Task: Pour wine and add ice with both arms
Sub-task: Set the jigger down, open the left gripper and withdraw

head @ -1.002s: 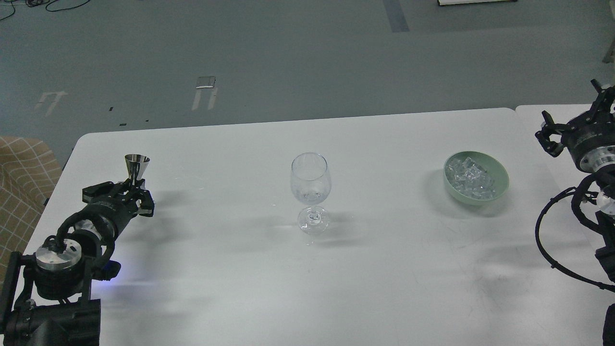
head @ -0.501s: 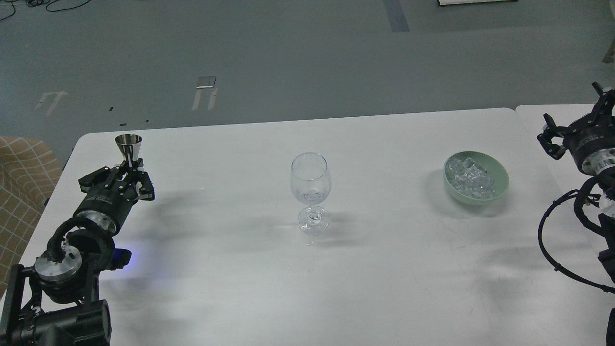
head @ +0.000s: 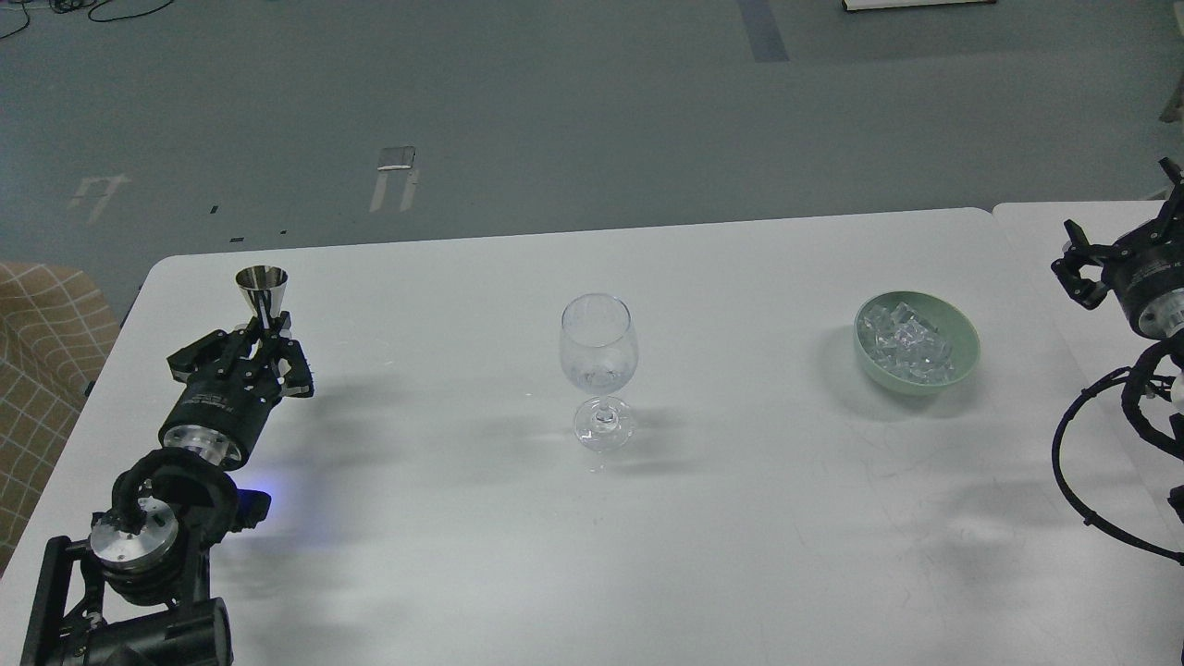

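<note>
A shiny metal cone-shaped jigger [head: 263, 289] is pinched by the left gripper [head: 262, 344] at nine o'clock; right gripper [head: 1124, 245] open and empty. Clear wine glass [head: 598, 365] centre; glassy ice [head: 905, 342] fills a green bowl [head: 962, 356] at three

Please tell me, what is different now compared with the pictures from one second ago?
The left claw, shut on the metal jigger, lifted it, then shifted it slightly right. The right claw drew back toward the right edge. The wine glass, green bowl and ice stayed put.
</note>
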Controlling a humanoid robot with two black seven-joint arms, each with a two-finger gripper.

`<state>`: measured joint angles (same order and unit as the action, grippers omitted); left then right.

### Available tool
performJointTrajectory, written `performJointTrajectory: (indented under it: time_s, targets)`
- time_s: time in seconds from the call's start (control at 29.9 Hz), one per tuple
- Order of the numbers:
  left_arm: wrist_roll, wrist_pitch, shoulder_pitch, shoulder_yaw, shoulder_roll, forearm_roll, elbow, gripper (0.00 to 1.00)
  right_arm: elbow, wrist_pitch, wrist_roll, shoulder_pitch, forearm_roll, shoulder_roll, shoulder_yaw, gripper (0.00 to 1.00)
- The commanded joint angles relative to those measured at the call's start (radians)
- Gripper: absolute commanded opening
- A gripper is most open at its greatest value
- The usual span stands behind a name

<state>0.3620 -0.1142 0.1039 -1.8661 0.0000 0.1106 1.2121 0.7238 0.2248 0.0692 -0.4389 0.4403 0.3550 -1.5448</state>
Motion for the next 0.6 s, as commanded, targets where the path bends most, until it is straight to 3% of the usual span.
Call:
performJointTrajectory:
  time_s: [0.0, 0.33, 0.57]
  targets:
    - [-0.001, -0.018, -0.001, -0.002, 0.000, -0.002, -0.020, 0.16, 0.000, -0.001, 0.000, 0.000, 0.000, 0.001, 0.000, 1.00]
    - [-0.005, -0.125, 0.011, -0.005, 0.000, -0.035, -0.144, 0.17, -0.001, -0.001, 0.000, 0.002, 0.000, -0.002, 0.002, 1.00]
    - [-0.006, -0.130, 0.010, -0.004, 0.000, -0.035, -0.180, 0.23, -0.001, -0.007, 0.000, 0.002, 0.001, -0.004, 0.003, 1.00]
